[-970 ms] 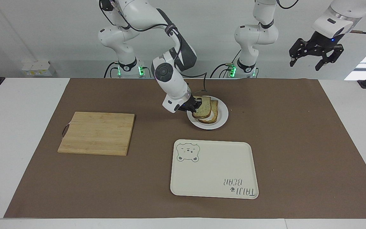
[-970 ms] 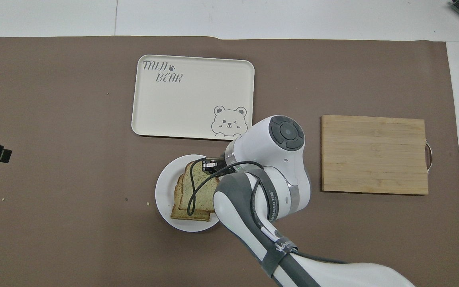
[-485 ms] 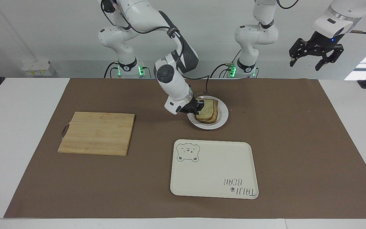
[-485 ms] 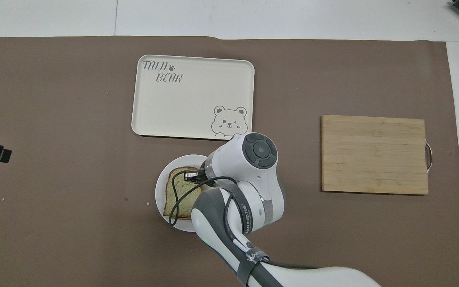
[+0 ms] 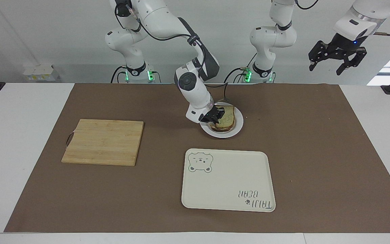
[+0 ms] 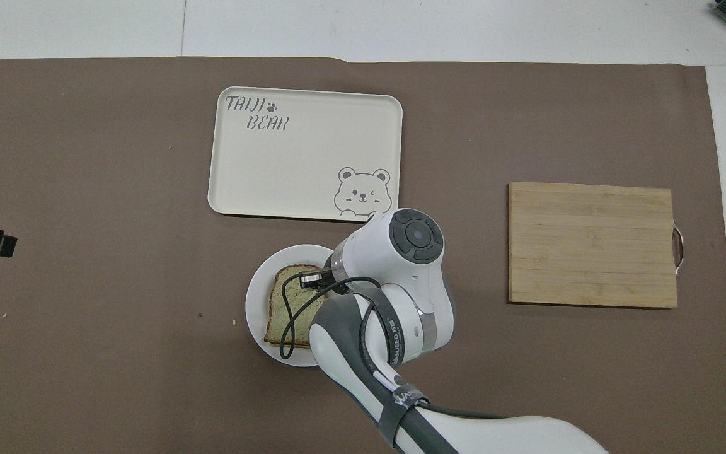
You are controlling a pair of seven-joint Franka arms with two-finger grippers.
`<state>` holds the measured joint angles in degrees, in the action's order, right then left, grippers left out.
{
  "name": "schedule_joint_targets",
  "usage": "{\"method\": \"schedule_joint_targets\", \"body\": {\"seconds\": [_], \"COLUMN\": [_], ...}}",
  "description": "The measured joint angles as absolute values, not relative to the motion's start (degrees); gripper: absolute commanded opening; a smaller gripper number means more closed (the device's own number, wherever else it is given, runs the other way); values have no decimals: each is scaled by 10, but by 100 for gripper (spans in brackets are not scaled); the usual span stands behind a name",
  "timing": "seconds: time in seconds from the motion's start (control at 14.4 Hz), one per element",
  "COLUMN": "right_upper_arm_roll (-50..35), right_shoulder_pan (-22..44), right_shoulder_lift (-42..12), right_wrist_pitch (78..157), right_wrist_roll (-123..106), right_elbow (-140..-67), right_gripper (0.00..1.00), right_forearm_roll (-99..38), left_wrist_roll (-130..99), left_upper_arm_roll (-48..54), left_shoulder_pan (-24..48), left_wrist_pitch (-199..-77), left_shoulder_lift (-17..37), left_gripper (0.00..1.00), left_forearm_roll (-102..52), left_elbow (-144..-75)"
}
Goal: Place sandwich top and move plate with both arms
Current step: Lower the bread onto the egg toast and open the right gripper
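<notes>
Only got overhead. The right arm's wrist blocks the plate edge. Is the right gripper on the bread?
Observer: Yes. The facing view shows the right gripper shut on the edge of the top slice, on the side toward the right arm's end of the table.
Operator: Slice down or in the air?
Observer: Down, as far as I can tell. It lies about flat on the lower slice, on the plate.
Operator: Left gripper? I see just a black tip.
Observer: The left gripper hangs open and empty, high over the left arm's end of the table. That arm waits.
</notes>
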<state>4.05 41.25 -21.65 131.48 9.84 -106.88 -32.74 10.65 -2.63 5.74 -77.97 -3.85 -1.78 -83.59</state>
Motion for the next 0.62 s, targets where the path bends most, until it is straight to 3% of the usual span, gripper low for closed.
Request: {"method": "schedule_joint_targets", "body": {"seconds": [0.07,0.14,0.21,0.28,0.62], "right_upper_arm_roll": [41,41,41,41,45], "right_shoulder_pan": [412,412,412,412,407], "right_shoulder_lift": [-217,-217,-217,-216,-213], "right_wrist_pitch": [1315,1314,1314,1314,1314], "right_wrist_roll": [94,93,92,91,77], "right_elbow": [-1069,-1070,-1070,-1070,-1056], "right_gripper": [0,14,88,100,100], "right_forearm_roll": [-327,-327,-327,-327,-319], "left_wrist_roll": [106,106,106,106,106], "left_upper_arm_roll": [-27,-27,-27,-27,-25], "left_shoulder_pan": [57,57,57,57,57], "left_wrist_pitch": [-780,-780,-779,-779,-779], "left_shoulder_lift": [-38,-38,-38,-38,-38], "left_gripper": [100,100,100,100,100], "left_forearm_roll": [-18,-18,-18,-18,-18], "left_elbow": [-836,-836,-836,-836,-836]}}
